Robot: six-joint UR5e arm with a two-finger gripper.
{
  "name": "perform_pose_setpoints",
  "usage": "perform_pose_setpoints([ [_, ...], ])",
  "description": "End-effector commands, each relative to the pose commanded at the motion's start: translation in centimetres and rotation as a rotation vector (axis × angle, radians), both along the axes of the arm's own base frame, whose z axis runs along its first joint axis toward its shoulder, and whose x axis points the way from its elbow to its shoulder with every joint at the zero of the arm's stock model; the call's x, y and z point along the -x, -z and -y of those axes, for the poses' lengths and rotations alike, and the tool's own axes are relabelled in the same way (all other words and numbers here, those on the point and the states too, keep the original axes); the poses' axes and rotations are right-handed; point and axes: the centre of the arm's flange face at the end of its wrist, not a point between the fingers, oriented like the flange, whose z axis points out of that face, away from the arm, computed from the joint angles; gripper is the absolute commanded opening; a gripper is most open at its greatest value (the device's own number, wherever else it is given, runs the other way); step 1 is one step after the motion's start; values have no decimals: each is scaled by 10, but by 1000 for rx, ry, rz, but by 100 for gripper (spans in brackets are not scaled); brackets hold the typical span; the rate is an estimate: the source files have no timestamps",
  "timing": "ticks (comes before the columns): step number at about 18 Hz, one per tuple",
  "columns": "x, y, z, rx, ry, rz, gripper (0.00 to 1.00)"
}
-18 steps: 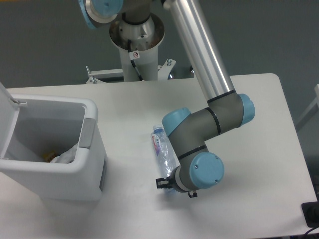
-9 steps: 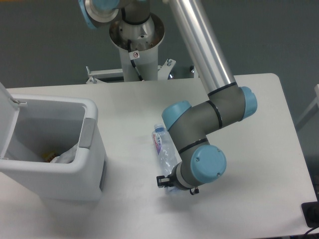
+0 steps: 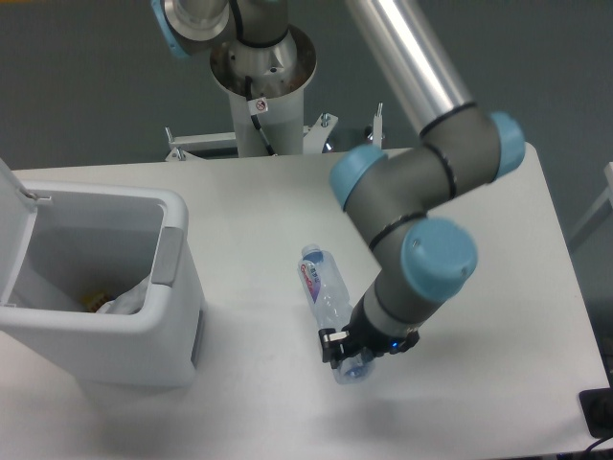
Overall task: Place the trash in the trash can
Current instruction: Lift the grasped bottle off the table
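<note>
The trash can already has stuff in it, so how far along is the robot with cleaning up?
Partly done. The trash can stands open with a white wrapper already inside. In hand: the end effector sits at the base end of the clear bottle, which looks lifted off the table; the wrist hides its fingers, so the grip itself cannot be confirmed. Left: carry the bottle over to the can and drop it in.

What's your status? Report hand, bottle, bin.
Hand at bottle's base end, grip state unclear. Bottle right of bin. Bin lid open, path clear.
</note>
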Motion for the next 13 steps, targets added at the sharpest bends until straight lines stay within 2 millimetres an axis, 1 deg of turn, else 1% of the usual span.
perform_pose_setpoints([
  [3,9,-43,6,-110,-16,-10,22],
  [4,10,-64,7,-158,-15,-22,22],
  [6,7,-92,10,-239,-3,-36,22],
  [8,-5,-124,11,-355,27,-53,22],
  [10,-14,-150,10,-447,58,-88,22],
  [12,-20,-164,11,-515,89,-91,22],
  [13,-22,-176,15,-561,103,-98,22],
])
